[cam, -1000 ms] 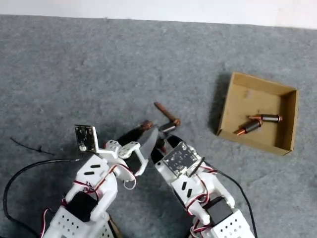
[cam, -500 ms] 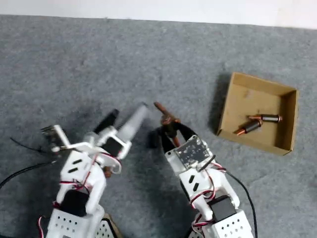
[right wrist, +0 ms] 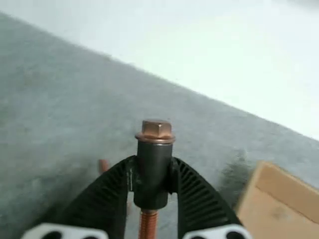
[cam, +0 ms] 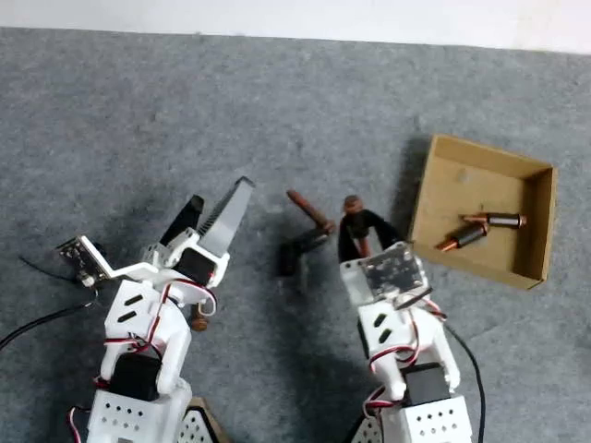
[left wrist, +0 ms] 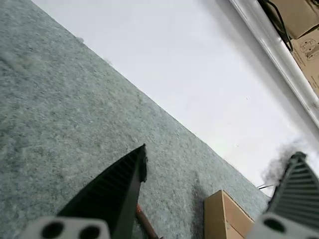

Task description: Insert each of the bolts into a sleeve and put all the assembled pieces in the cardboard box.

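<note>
Looking down from the high view, I find my right pincer (cam: pixel 358 226) just right of the frame's centre, pressed onto an assembled piece (cam: pixel 352 204). My right wrist view shows this assembled piece (right wrist: pixel 152 169) plainly. It is a matte black cylindrical sleeve standing upright between the fingers. A copper-coloured hex bolt head with a flange sits on one end, and the copper shank pokes out of the other. The right pincer (right wrist: pixel 152 186) grips the black body with one finger on each side.

Left of it, near mid-frame, a loose bolt (cam: pixel 309 211) lies slantwise on the grey desk (cam: pixel 138 111). It is reddish brown, with its thicker end toward the lower right. Just below that end lies a dark sleeve (cam: pixel 312 244); I cannot tell whether the two touch.

The cardboard box (cam: pixel 547 217) sits at the right of the frame, tan, shallow, open-topped and turned a little askew. In its lower right part lie an upper finished piece (cam: pixel 494 220) and a lower finished piece (cam: pixel 462 237). They are near each other, each a black sleeve with copper showing at the ends.

My left pincer (cam: pixel 218 197) is left of centre, spread wide and pointing toward the upper right, apart from the loose bolt.
</note>
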